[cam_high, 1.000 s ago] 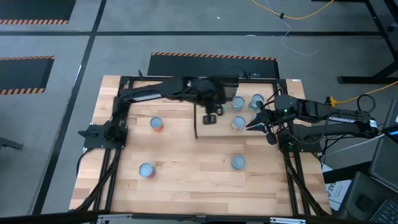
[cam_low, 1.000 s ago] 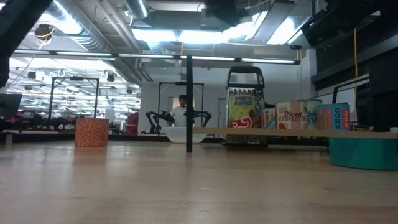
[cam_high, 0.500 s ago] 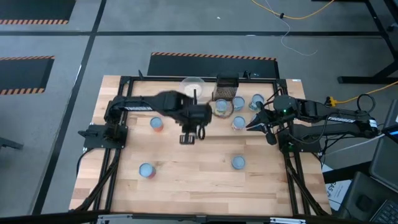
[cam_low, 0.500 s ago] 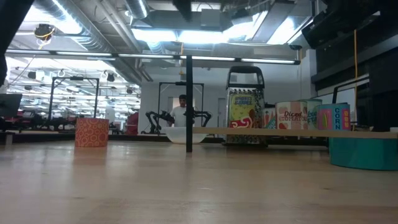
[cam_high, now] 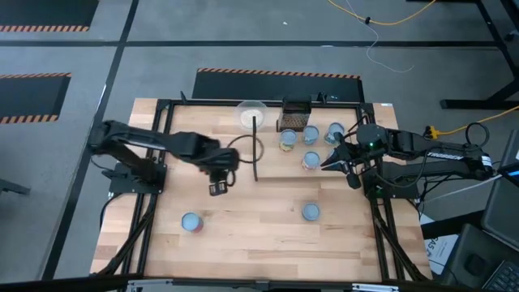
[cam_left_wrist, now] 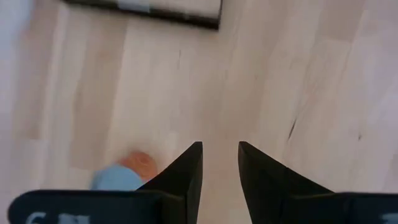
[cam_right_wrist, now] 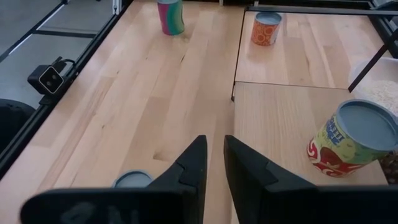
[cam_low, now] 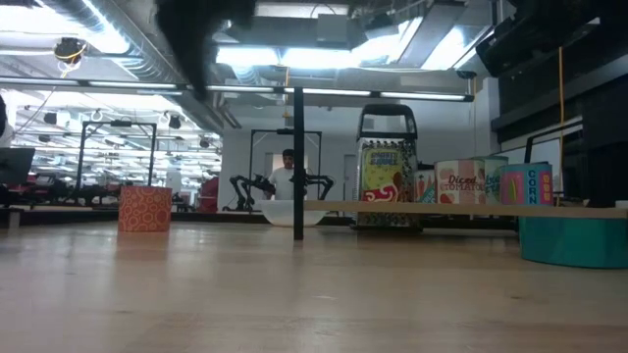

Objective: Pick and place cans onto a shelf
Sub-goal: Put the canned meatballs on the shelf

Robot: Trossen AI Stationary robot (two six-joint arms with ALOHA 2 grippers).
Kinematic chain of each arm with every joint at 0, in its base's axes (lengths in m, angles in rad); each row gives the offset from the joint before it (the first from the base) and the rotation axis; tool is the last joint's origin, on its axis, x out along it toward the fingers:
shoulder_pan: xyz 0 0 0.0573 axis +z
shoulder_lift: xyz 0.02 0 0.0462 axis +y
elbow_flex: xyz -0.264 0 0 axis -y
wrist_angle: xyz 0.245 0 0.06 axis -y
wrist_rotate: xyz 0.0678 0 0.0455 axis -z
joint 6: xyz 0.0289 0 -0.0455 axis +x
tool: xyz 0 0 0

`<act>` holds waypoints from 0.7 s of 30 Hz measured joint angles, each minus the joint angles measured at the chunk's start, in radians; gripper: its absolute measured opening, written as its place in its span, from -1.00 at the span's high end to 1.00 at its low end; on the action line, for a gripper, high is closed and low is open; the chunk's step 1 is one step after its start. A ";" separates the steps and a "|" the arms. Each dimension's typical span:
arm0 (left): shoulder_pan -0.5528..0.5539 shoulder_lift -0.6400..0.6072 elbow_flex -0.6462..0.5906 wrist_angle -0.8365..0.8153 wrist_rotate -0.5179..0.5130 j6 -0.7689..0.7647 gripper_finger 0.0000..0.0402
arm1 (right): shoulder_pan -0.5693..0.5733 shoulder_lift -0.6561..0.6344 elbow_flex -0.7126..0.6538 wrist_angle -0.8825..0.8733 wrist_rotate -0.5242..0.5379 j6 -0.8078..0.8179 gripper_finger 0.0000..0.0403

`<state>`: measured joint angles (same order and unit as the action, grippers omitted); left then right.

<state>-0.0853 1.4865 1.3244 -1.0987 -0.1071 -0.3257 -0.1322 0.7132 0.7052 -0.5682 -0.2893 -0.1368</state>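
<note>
Over the left half of the bench, the left gripper (cam_high: 217, 188) hovered with its fingers (cam_left_wrist: 186, 171) close together, gripping nothing. An orange-sided can (cam_left_wrist: 124, 174) stood upright just beside it toward the left edge, hidden under the arm from above. So the left arm looked far better placed for this can. The right gripper (cam_high: 328, 165) waited near the right edge with its fingers narrowly parted and empty, beside the shelf (cam_high: 284, 162), which already carried five cans (cam_high: 310, 135).
</note>
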 joint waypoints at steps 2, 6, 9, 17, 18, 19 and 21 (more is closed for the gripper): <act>0.000 -0.070 -0.129 0.061 0.001 -0.077 0.53 | 0.000 0.000 0.000 0.000 0.000 -0.001 0.70; 0.000 -0.147 -0.316 0.103 -0.012 -0.256 0.53 | 0.000 0.000 0.000 0.001 0.000 -0.002 0.70; 0.001 -0.162 -0.400 0.114 -0.049 -0.345 0.53 | 0.000 0.000 0.000 0.002 0.000 -0.002 0.70; 0.034 -0.158 -0.490 0.171 -0.138 -0.452 0.53 | 0.000 0.000 0.000 0.002 0.000 -0.002 0.70; 0.040 -0.158 -0.490 0.184 -0.142 -0.452 0.53 | 0.000 0.000 0.000 0.002 0.000 -0.002 0.70; 0.046 -0.158 -0.490 0.196 -0.147 -0.451 0.53 | 0.000 0.000 0.000 0.002 0.000 -0.002 0.70; 0.055 -0.157 -0.490 0.218 -0.156 -0.451 0.53 | 0.000 0.000 0.000 0.002 0.000 -0.002 0.70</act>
<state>-0.0304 1.3293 0.8345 -0.8805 -0.2634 -0.7768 -0.1322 0.7132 0.7052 -0.5667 -0.2890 -0.1387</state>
